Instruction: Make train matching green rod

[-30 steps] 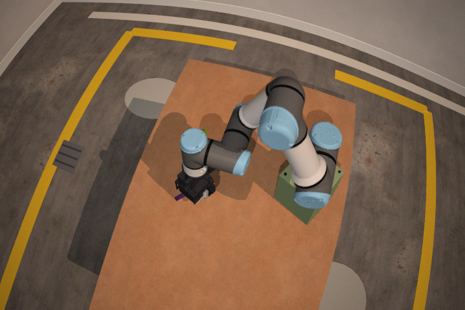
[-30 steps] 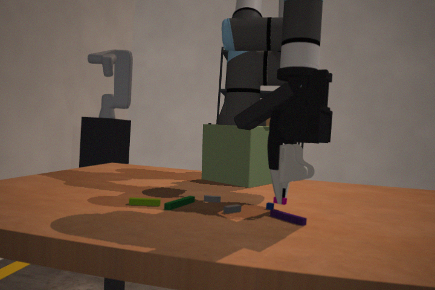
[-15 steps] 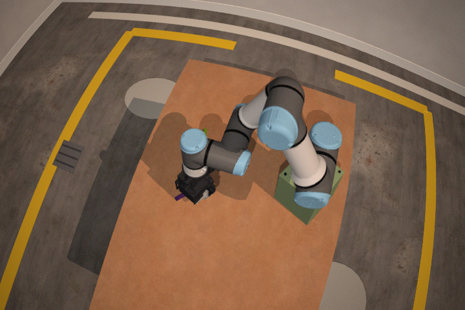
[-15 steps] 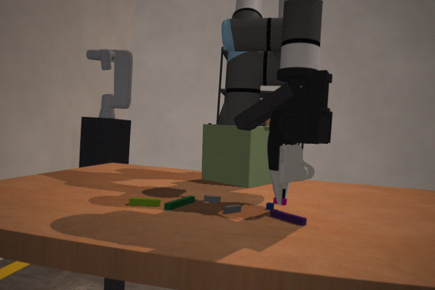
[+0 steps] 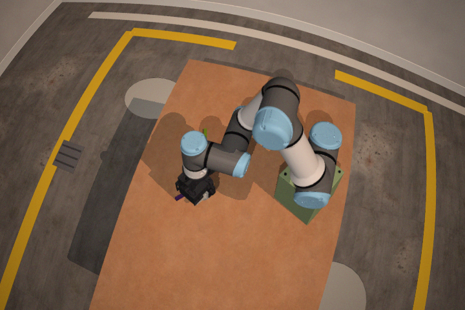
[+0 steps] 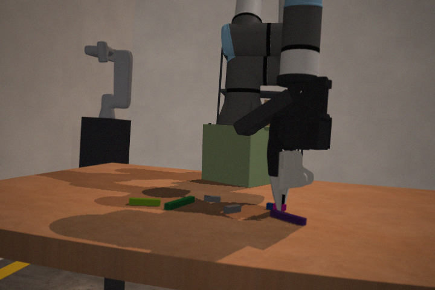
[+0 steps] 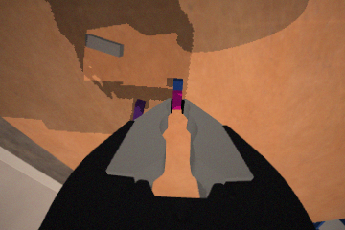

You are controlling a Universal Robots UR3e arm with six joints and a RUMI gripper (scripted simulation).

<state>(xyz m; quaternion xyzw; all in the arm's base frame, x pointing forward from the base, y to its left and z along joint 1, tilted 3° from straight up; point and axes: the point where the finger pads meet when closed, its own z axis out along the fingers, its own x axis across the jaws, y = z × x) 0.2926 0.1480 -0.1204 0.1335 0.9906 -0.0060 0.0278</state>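
My gripper (image 6: 281, 203) is shut on the magenta rod (image 6: 282, 206) and holds it down at the table, right next to the blue rod (image 6: 269, 205). In the wrist view the magenta rod (image 7: 177, 102) sits between my fingertips with the blue rod (image 7: 178, 84) in line just beyond it. The purple rod (image 6: 287, 217) lies flat just in front of them; one end shows in the wrist view (image 7: 139, 108) and from above (image 5: 179, 197). The green rod (image 6: 179, 202) lies to the left, with the lime rod (image 6: 144, 201) beside it.
Two grey rods (image 6: 211, 198) (image 6: 232, 208) lie between the green rod and my gripper; one shows in the wrist view (image 7: 103, 45). The arm's green base block (image 6: 235, 155) stands at the back. The table's near edge runs below.
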